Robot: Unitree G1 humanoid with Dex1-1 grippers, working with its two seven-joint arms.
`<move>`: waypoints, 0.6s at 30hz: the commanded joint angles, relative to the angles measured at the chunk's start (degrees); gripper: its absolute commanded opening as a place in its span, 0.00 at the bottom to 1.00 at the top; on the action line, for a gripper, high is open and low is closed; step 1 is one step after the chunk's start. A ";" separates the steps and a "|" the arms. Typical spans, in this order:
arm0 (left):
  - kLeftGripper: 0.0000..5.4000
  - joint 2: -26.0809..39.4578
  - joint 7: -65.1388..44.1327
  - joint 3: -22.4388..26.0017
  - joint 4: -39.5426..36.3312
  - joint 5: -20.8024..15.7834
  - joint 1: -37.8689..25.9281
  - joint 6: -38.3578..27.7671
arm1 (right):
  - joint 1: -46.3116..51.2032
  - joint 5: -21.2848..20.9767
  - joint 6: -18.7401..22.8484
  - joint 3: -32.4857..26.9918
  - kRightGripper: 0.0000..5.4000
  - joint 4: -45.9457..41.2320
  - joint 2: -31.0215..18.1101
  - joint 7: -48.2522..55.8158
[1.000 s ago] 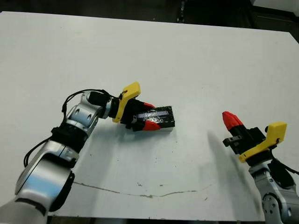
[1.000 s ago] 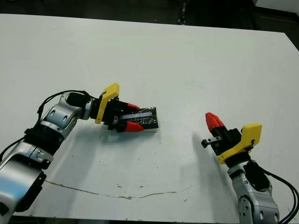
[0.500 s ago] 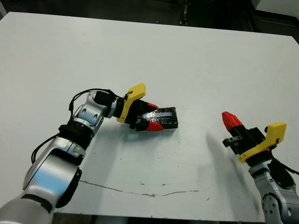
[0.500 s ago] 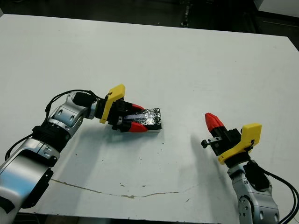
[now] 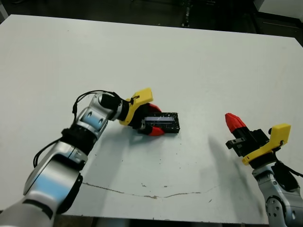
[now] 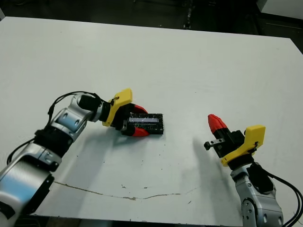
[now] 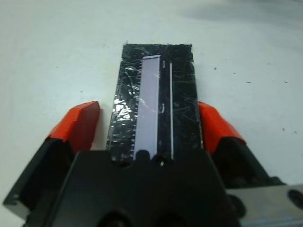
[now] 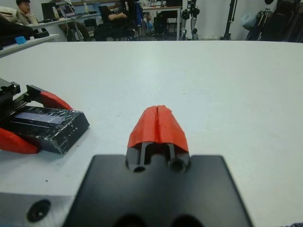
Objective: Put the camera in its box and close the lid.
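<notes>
1. Surface: white tabletop (image 5: 199, 61), scuffed along its near edge; a workroom with seated people lies beyond.
2. Left gripper (image 7: 150, 124): open, one red finger on each side of the lid (image 7: 182, 101), which sits on the box; apparently squaring or pressing it.
3. Camera (image 7: 149, 106): not in sight; the strip on top of the lid between those fingers is only a flat printed picture.
4. Right gripper (image 8: 157, 125): closed, empty, well apart.

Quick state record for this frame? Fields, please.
left gripper: jaws open, one either side of the speckled glossy black slab
slim black bar with bluish-purple face: a flat picture printed lengthwise on top of the slab
right gripper: jaws shut, empty, well apart from the slab
surface: white table
</notes>
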 commanded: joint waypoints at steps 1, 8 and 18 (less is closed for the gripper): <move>0.97 -3.22 3.93 -2.37 0.86 2.25 3.28 0.99 | 0.63 0.16 0.50 -0.45 0.00 0.21 -0.72 -0.31; 1.00 -2.40 3.61 -1.66 1.04 1.41 4.14 0.24 | 0.34 0.62 1.30 -0.54 0.00 0.17 -1.05 0.05; 1.00 -0.42 2.08 0.97 0.58 -1.36 4.78 1.13 | 0.40 0.38 1.14 -0.41 0.00 -0.04 -1.13 -0.20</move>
